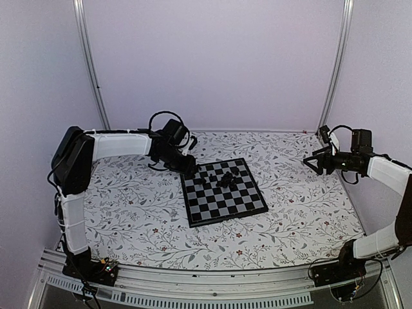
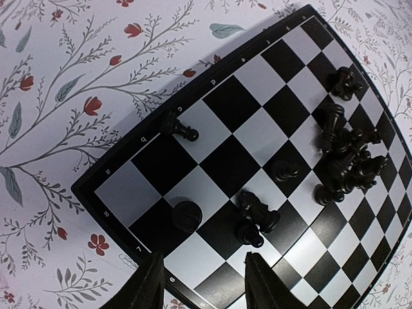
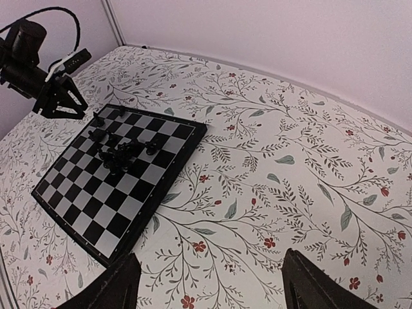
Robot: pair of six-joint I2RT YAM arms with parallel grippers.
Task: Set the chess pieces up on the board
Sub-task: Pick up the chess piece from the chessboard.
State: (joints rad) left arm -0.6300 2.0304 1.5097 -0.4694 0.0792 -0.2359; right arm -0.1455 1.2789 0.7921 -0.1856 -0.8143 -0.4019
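Observation:
The chessboard (image 1: 225, 199) lies at the table's middle on a floral cloth; it also shows in the left wrist view (image 2: 212, 154) and the right wrist view (image 3: 109, 193). Several small black chess pieces (image 1: 224, 179) stand and lie clustered on its far half. In the left wrist view one piece (image 2: 179, 127) lies near the far edge, one (image 2: 186, 215) stands upright, two (image 2: 256, 219) lie together, and a pile (image 2: 347, 158) sits to the right. My left gripper (image 2: 203, 283) is open and empty, just above the board's far left corner (image 1: 190, 168). My right gripper (image 3: 209, 286) is open and empty, raised at the far right (image 1: 314, 161).
The floral tablecloth (image 1: 141, 212) covers the table. Metal frame posts (image 1: 90, 64) stand at the back left and the back right (image 1: 338, 64). The pale back wall (image 1: 212, 58) is close behind the board.

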